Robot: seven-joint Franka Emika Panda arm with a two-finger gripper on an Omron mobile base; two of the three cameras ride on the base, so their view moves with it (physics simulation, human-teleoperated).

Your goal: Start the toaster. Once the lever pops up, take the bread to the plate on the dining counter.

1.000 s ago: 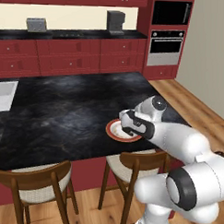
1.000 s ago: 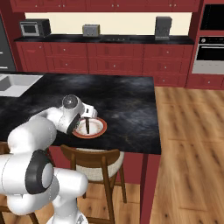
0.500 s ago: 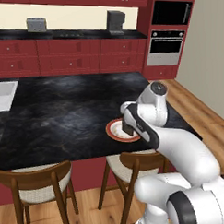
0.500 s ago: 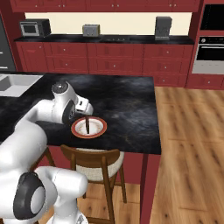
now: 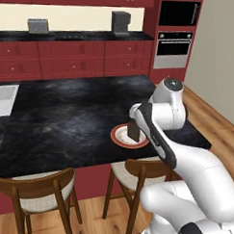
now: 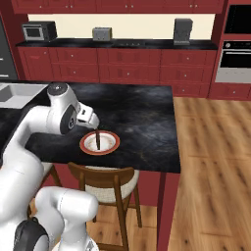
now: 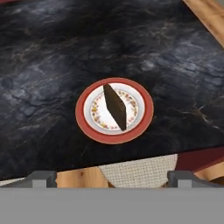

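The bread [image 7: 115, 107] is seen standing on its edge in the middle of the plate [image 7: 83, 118] on the dining counter [image 7: 48, 52], straight below the gripper [image 7: 111, 177], which is held wide open with nothing in it.

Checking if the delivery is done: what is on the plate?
The bread stands on edge on the plate. The patch of plate beneath it is hidden.

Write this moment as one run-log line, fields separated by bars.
bread: standing on edge on plate | gripper: open, above plate, holding nothing | dining counter
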